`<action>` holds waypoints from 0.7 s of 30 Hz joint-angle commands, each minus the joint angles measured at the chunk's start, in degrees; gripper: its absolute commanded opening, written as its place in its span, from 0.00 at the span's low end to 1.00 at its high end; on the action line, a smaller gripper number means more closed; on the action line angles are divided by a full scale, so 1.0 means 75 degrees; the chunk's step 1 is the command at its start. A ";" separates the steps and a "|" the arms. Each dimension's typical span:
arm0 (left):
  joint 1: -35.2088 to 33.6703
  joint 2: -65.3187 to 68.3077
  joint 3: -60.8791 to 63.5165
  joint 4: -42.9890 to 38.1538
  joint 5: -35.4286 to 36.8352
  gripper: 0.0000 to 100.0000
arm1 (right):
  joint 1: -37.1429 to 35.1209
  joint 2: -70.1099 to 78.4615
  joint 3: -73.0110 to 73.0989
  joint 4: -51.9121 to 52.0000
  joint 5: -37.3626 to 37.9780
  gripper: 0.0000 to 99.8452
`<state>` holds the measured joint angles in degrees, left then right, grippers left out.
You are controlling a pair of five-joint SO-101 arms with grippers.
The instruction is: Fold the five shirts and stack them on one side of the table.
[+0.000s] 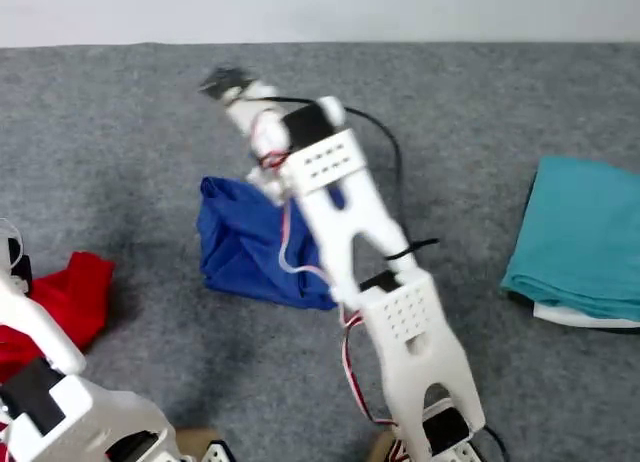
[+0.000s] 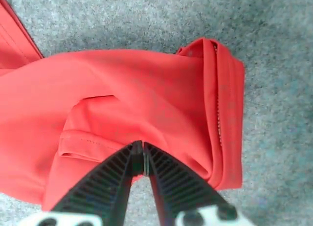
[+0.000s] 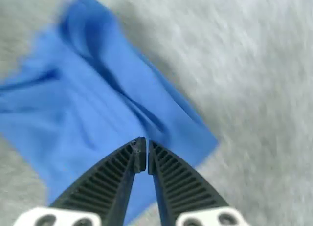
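While R end effector (image 3: pixel 143 148) sits closed over blue shirt (image 3: pixel 93 103), L end effector (image 2: pixel 142 150) sits closed over red shirt (image 2: pixel 146 89).

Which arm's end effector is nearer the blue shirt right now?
Right. The right end effector is directly over the blue shirt, its tips closed above the fabric. The left end effector is over the red shirt, apart from the blue one.

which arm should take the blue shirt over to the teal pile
Likely right. The right end effector hangs over the blue shirt, nearer the teal pile; the left end effector is over the red shirt.
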<state>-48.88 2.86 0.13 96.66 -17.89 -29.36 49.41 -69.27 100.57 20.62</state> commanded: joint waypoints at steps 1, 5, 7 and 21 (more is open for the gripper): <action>-0.0129 -0.0703 -0.0193 -0.0070 0.0047 0.01 | 0.0545 -0.0123 0.0469 0.0322 0.0070 0.01; -0.0352 -0.1536 -0.0193 -0.0105 0.0047 0.01 | 0.0697 -0.0100 0.1160 0.0322 0.0070 0.01; -0.0387 -0.1887 -0.0170 -0.0105 0.0047 0.01 | 0.0533 -0.0053 0.1489 0.0311 0.0070 0.01; -0.0410 -0.2356 -0.0147 -0.0035 0.0059 0.01 | -0.3065 -0.0826 0.1887 0.0299 0.0070 0.01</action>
<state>-51.52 -12.26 0.13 96.57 -17.89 -49.76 49.67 -54.51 100.66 20.62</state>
